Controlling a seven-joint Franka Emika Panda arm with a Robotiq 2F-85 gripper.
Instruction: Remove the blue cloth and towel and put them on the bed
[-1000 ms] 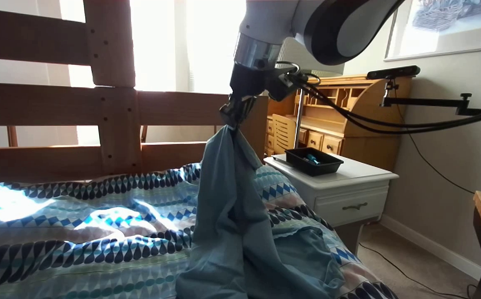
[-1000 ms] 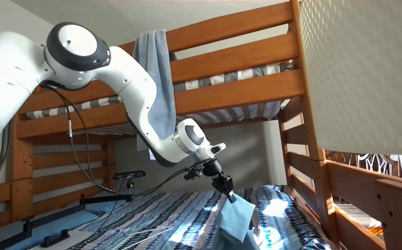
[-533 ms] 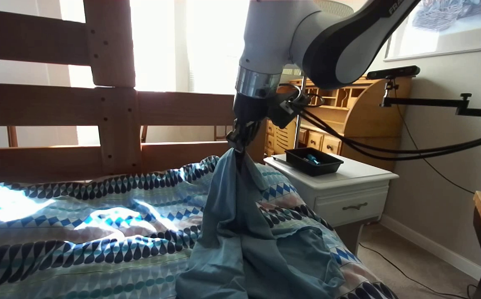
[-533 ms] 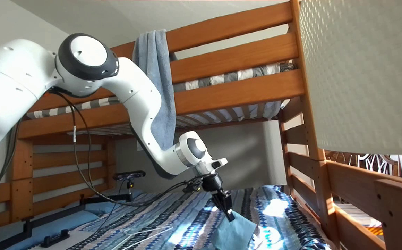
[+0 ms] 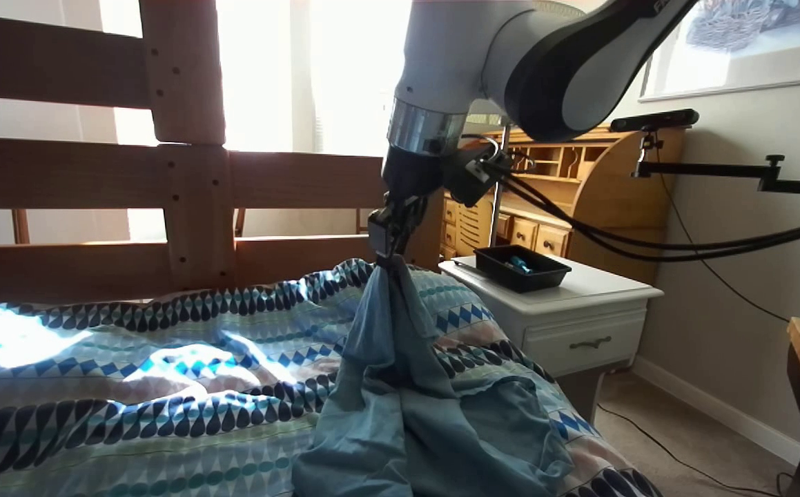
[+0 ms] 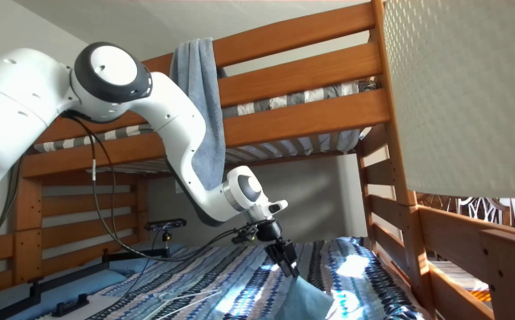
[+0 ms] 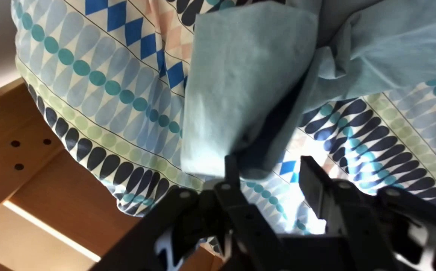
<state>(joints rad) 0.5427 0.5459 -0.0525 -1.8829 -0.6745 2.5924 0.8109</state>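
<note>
The bedspread, with its patterned bands, is spread over the bed (image 5: 196,207); it also shows in the wrist view (image 7: 101,79). The plain blue cloth (image 5: 365,421) rises from it in a peak, also in an exterior view (image 6: 306,302) and the wrist view (image 7: 244,75). My gripper (image 5: 387,257) is at the peak, pointing down. In the wrist view my gripper (image 7: 268,163) is open, with fabric at its left fingertip. A grey-blue towel (image 6: 199,111) hangs over the upper bunk rail.
A white nightstand (image 5: 558,304) with a black tray (image 5: 520,269) stands beside the bed. A camera on a black arm (image 5: 655,123) juts from the wall side; another camera (image 6: 166,224) shows by the bed. A lampshade (image 6: 466,98) and the upper bunk (image 6: 301,109) are overhead.
My gripper has come down with the plain fabric, lowering its peak. Since half a second ago it has opened and moved up slightly off the fabric. The towel has not moved.
</note>
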